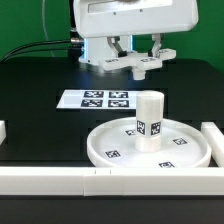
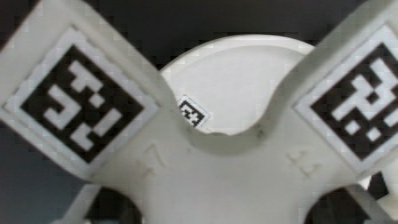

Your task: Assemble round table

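Observation:
The large round rimmed disc (image 1: 112,148) lies on the black table at the front, in the exterior view's right half. The short cylinder post (image 1: 149,120) stands upright on its middle. My gripper (image 1: 137,52) hangs at the back, well above and behind the disc. It is shut on the cross-shaped four-arm piece (image 1: 135,64), which is held in the air. In the wrist view two tagged arms of the cross piece (image 2: 80,85) fill the picture, and the disc (image 2: 249,75) shows between them, blurred. My fingers show above the piece.
The marker board (image 1: 100,100) lies flat on the table between the gripper and the disc. Long white border bars run along the front edge (image 1: 60,182) and the exterior view's right side (image 1: 213,140). Cables hang at the back left.

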You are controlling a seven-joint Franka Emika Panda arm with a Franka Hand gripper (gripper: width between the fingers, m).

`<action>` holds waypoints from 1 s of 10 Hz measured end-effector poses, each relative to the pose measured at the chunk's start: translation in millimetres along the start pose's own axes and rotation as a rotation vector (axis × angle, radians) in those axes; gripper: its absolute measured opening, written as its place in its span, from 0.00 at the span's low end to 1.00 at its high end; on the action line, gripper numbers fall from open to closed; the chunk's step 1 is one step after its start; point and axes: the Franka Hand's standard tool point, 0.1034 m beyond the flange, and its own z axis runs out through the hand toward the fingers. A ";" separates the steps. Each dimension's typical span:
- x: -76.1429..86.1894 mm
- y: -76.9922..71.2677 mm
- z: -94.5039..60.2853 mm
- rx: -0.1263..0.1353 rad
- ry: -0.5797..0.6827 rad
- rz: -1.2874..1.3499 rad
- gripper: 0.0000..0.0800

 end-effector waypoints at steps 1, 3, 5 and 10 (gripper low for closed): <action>6.3 -9.6 -0.2 -0.025 0.009 -0.091 0.55; 27.5 -41.4 1.1 -0.063 -0.021 -0.249 0.55; 35.3 -49.9 1.6 -0.075 -0.020 -0.310 0.55; 51.3 -60.4 -2.2 -0.091 0.004 -0.430 0.55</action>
